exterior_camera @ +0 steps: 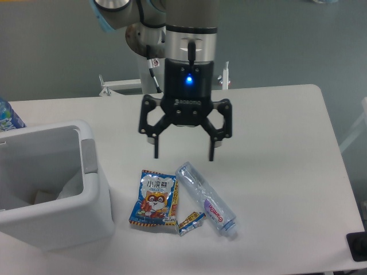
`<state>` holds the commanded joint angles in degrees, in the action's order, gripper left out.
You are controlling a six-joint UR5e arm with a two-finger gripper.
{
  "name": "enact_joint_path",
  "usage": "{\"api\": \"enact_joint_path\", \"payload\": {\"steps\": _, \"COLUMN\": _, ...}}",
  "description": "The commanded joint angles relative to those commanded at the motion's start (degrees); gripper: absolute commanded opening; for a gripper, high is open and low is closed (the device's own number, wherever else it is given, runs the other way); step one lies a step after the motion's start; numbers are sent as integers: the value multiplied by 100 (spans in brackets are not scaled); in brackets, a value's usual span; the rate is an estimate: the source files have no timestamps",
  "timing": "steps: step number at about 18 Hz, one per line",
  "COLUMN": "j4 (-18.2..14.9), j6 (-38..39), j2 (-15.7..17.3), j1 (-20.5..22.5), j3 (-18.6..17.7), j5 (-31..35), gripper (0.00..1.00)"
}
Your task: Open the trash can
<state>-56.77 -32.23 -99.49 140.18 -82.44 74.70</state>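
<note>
- The trash can sits at the lower left of the frame on the white table: a big boxy white plastic bin with rounded corners.
- Its top stands open, the pale inside showing, with something white and crumpled at the bottom.
- A grey tab sits on its right-hand rim.
- The gripper hangs above the table at centre frame, well right of the bin, fingers spread wide and holding nothing; a blue light glows on its body.
- Below it lie a snack packet, a small wrapper and a flattened plastic bottle.
</note>
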Motion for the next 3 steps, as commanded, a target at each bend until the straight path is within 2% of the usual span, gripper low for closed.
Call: {"api": "enact_joint_path", "payload": {"steps": 3, "j4": -44, "j6": -293, "j2": 35, "j1": 9, "j3": -89, "j5": 123, "gripper": 100}}
